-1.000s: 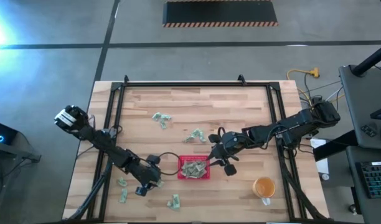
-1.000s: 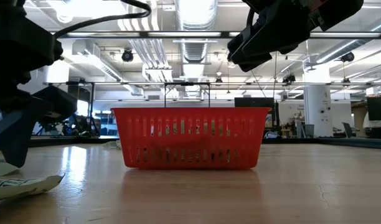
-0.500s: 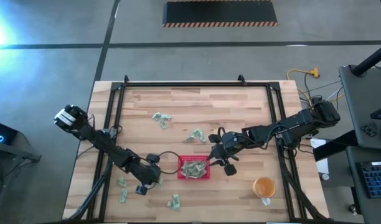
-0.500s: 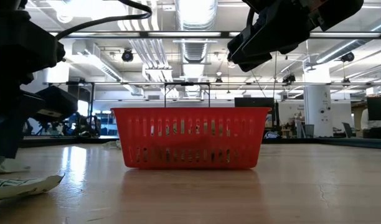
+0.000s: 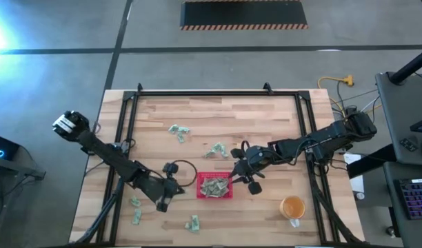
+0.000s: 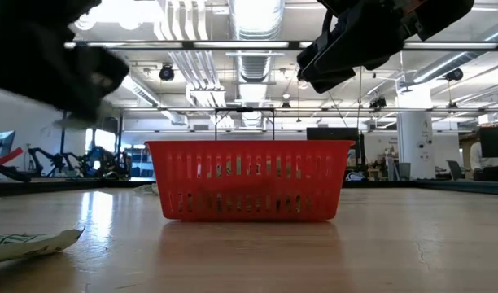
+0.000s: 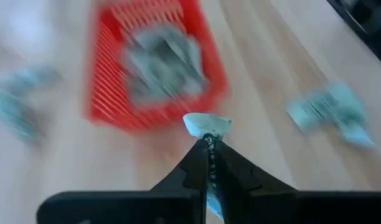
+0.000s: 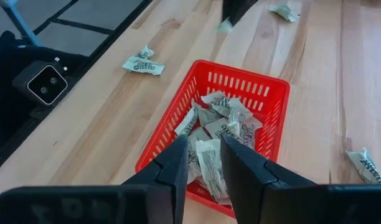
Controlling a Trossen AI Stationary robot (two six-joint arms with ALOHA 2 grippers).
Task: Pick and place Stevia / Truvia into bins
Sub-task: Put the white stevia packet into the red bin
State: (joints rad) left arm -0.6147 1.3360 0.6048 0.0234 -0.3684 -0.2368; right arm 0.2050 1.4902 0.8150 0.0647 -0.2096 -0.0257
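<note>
- The left tool (image 7: 209, 146) is pinched tight on one pale sachet (image 7: 206, 124), gripped along its length so only one end of it sticks out past the tips.
- From above, this tool (image 5: 164, 202) sits just left of the red tray (image 5: 216, 187), low over the desk (image 5: 218, 117).
- The right tool (image 8: 205, 163) hangs over the tray's right side, its fingers (image 8: 178, 158) a narrow gap apart; I cannot tell whether they hold anything.
- The tray already holds a heap of sachets (image 8: 218, 124); loose ones lie near the desk's front-left corner (image 5: 136, 215) and up by its middle (image 5: 178, 130).
- To do the drop well, I judge the left tool should carry the sachet clear over the near wall and open only once it is above the heap, keeping away from the right tool.
- The left wrist view is smeared, so the sachet's print is unreadable.
- In the low view the left arm is only a dark blur, and the tray's slotted wall (image 6: 247, 191) hides its contents.
</note>
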